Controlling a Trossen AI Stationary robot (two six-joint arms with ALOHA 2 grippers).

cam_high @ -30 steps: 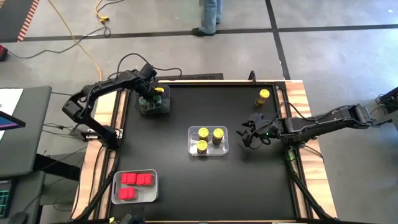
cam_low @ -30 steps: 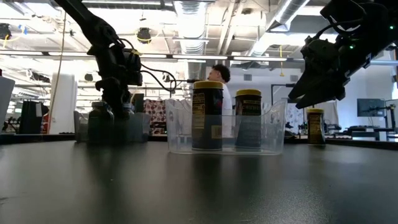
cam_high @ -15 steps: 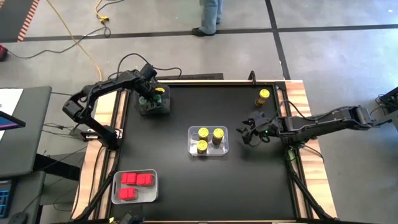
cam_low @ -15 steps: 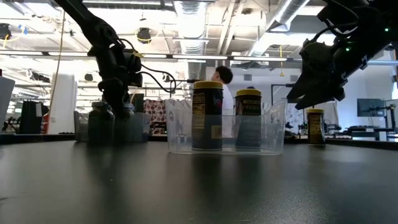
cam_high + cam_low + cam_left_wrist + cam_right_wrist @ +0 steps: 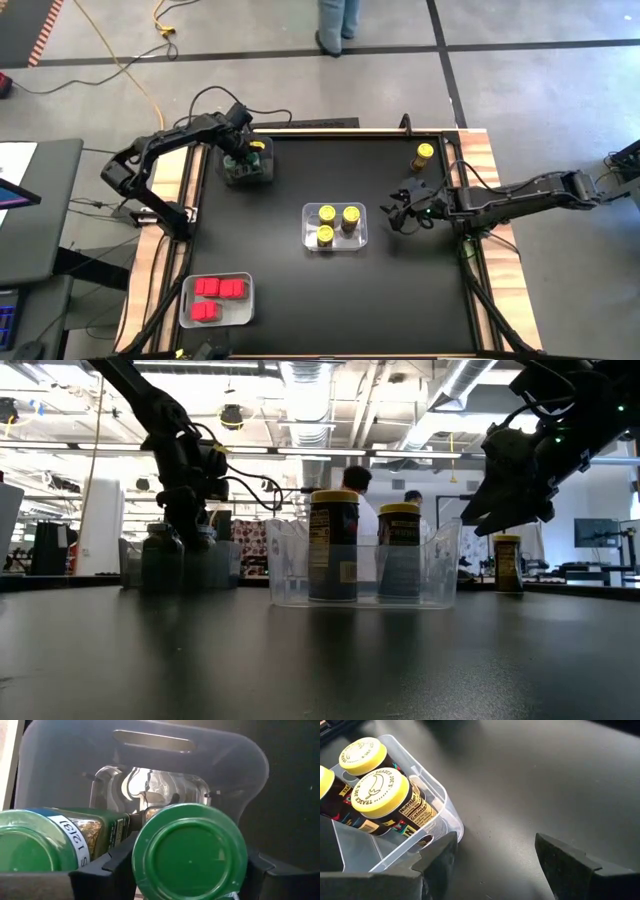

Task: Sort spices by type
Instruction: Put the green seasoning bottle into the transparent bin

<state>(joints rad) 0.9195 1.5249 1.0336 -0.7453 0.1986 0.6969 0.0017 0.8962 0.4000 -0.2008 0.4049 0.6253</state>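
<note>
Table (image 5: 400,300), near to far: at 7 o'clock a clear bin (image 5: 216,301) holding three red blocks (image 5: 220,289); at centre a second clear bin (image 5: 335,227) with three yellow-lidded jars (image 5: 327,214) upright. Right gripper (image 5: 398,213), at 3 o'clock just beside that bin, hangs above the table with fingers (image 5: 437,862) well apart and nothing between them. At 1 o'clock one yellow-lidded jar (image 5: 424,154) stands alone; at 11 o'clock the left gripper (image 5: 240,157) reaches into a grey bin (image 5: 262,175), its fingers (image 5: 122,865) flanking an upright green-lidded jar (image 5: 190,851), grip or slack cannot be told, a second green-lidded jar (image 5: 30,855) beside it.
</note>
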